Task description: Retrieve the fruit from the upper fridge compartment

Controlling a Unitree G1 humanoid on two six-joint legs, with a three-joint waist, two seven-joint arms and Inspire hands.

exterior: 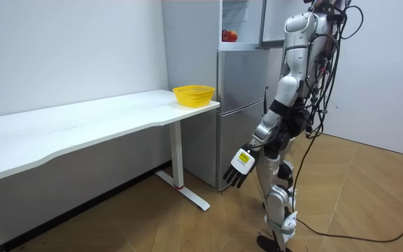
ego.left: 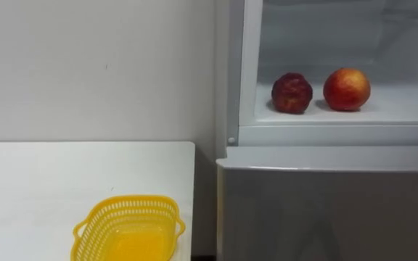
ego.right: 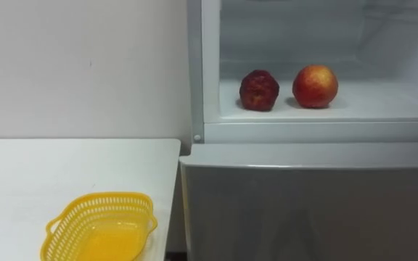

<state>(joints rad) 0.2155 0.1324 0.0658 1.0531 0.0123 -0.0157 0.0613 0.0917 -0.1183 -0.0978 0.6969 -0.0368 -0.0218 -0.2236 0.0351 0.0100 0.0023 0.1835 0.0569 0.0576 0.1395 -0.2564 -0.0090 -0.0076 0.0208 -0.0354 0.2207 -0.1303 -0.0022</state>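
Dark red fruit, red-yellow fruit: side by side, not touching, on upper fridge shelf. We judge both light, firm, easily bruised, only the red-yellow one smooth; wrap gently round widest part. Left hand hangs low beside leg, fingers loose, empty.

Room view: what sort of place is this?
Probably a test room arranged as a kitchen corner: a grey fridge with two fruits in its open upper compartment, beside a long white table carrying a yellow basket.
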